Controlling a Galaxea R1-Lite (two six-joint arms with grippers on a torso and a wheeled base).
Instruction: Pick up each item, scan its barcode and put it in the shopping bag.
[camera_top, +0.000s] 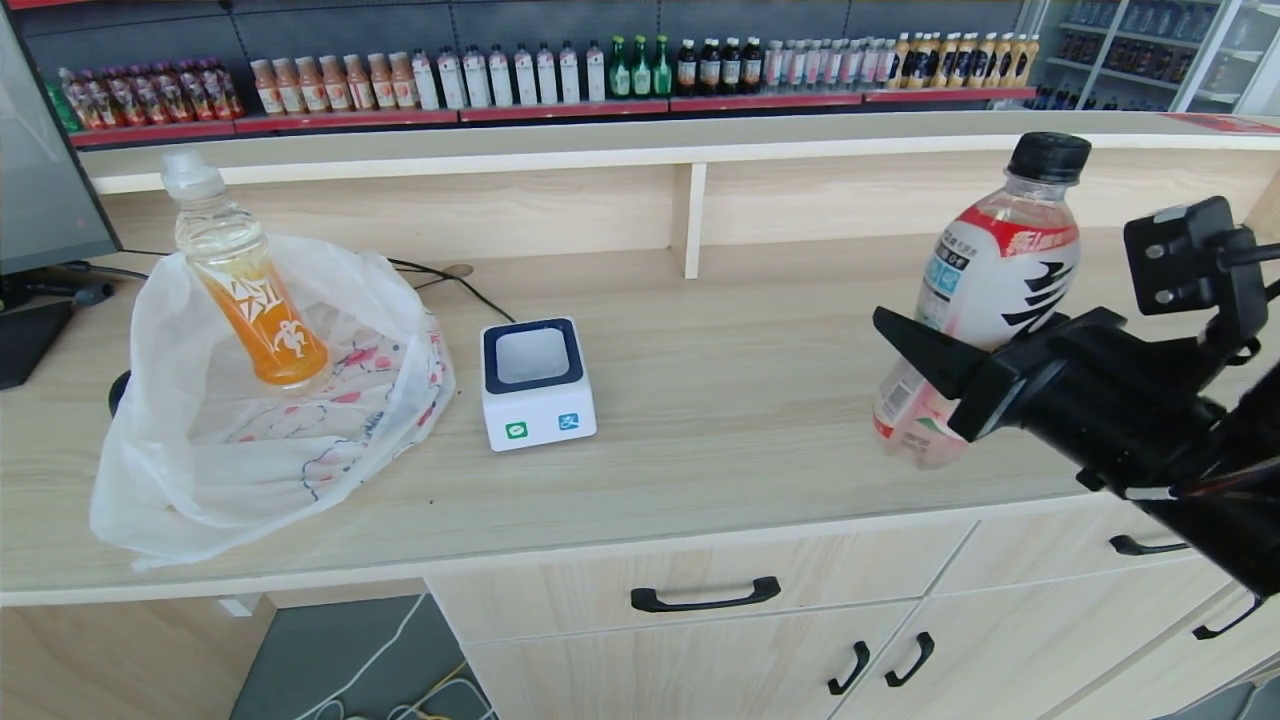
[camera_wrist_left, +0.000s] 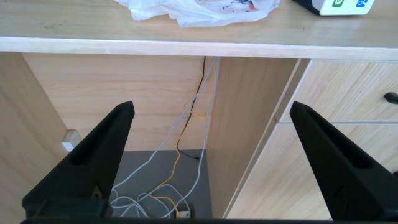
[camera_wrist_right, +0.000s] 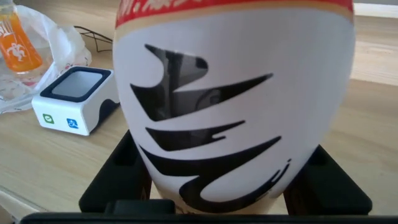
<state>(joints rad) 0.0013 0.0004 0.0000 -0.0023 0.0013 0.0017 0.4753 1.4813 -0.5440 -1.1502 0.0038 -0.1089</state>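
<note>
Our right hand (camera_top: 937, 388) clasps the white-labelled bottle (camera_top: 990, 285) around its middle, tilted, well right of the scanner (camera_top: 537, 383), likely ready for scanning. Left of the scanner, 1 orange bottle (camera_top: 250, 290) stands in the shopping bag (camera_top: 230, 470). Our left hand (camera_wrist_left: 208, 155) hangs released, lower than the scanner.

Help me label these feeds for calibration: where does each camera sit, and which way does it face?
Head: on the head, facing forward and down at the counter; the right hand, gripping a bottle, shows at right.
Left wrist: low before the counter, facing the recess beneath with its cables; the open left hand frames it.
Right wrist: behind the right hand, facing the bottle close up.
Shared: bag and scanner appear in all three.
</note>
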